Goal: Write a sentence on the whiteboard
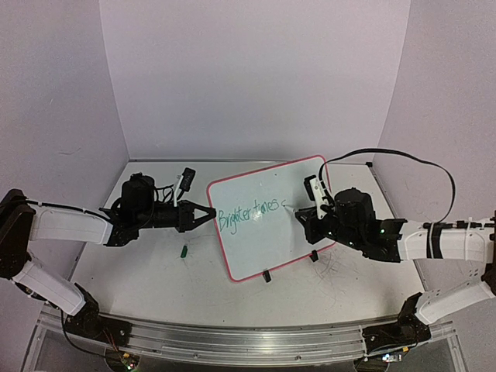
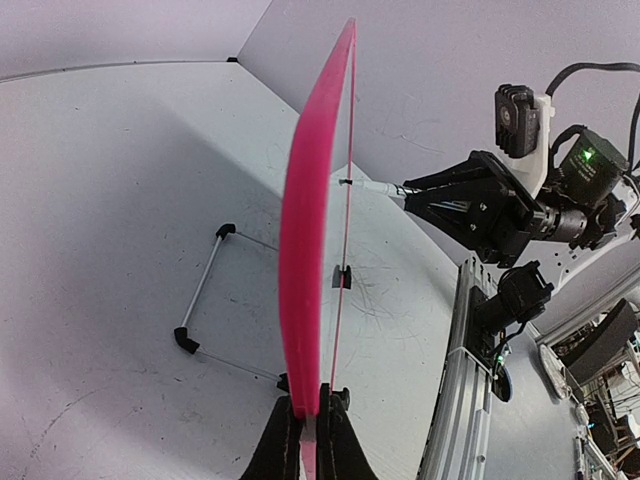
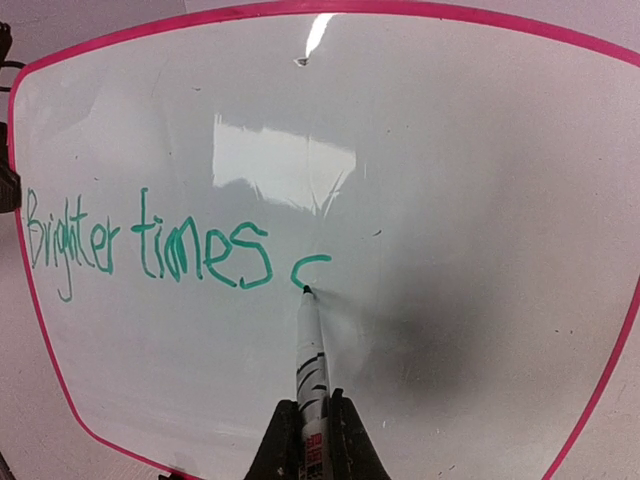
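The left gripper [image 1: 203, 212], reaching toward 3 o'clock, clamps the mid-table whiteboard [image 1: 271, 244] by its 9 o'clock edge, while the right gripper [image 1: 304, 218], reaching toward 9 o'clock, grips a marker [image 3: 310, 365] touching the green sentence [image 3: 150, 245], "Brighter times" plus a curl.

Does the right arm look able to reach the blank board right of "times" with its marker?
Probably yes: the right gripper holds the marker with its tip on the whiteboard just past "times", and nothing covers the bare surface beyond.

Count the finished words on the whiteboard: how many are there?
2. "Brighter" sits near the left edge of the whiteboard; "times" follows to its right. A third is only begun: one curved stroke at the marker tip.
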`<state>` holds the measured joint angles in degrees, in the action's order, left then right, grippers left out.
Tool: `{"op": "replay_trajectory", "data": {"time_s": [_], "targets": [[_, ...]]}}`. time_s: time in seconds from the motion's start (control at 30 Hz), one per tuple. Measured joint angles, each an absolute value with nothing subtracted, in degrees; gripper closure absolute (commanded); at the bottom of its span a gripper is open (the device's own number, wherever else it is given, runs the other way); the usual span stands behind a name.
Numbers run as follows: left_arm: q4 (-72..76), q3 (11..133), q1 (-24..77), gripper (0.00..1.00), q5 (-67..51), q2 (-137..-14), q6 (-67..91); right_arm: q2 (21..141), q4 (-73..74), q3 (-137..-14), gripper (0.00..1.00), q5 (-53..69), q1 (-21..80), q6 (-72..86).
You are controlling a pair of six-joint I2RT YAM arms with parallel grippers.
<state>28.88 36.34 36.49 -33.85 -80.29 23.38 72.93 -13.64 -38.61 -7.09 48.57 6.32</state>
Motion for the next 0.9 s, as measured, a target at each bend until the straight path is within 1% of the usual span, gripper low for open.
{"op": "replay_trajectory", "data": {"time_s": [0.9], "targets": [[28.88,36.34,36.77,1.0,-33.81,-80.29,23.46,74.65,-17.04,-38.79,1.0,-10.8,48.69,7.22]]}}
